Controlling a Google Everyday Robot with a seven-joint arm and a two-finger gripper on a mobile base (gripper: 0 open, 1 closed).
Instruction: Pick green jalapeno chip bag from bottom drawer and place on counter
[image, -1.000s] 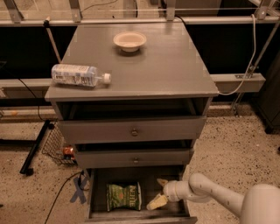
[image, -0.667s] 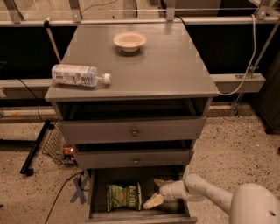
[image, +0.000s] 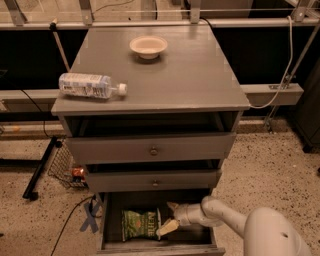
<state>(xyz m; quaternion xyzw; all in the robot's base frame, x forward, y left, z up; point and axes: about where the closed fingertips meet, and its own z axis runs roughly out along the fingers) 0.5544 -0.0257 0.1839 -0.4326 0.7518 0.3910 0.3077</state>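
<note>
The green jalapeno chip bag (image: 141, 224) lies flat on the floor of the open bottom drawer (image: 195, 237), at its left side. My gripper (image: 169, 218) is inside the drawer, just right of the bag, its pale fingers spread with one fingertip (image: 165, 229) at the bag's right edge and the other higher up. It holds nothing. My white arm reaches in from the lower right. The counter (image: 190, 75) is the grey cabinet top above.
A clear water bottle (image: 90, 85) lies on the counter's left side and a small cream bowl (image: 148, 46) stands at its back. The two upper drawers (image: 150, 148) are slightly open above my arm. A wire basket (image: 67, 170) and cables sit on the floor at left.
My gripper has moved left across the bottom drawer toward the chip bag and now reaches its right edge. The bag has not moved.
</note>
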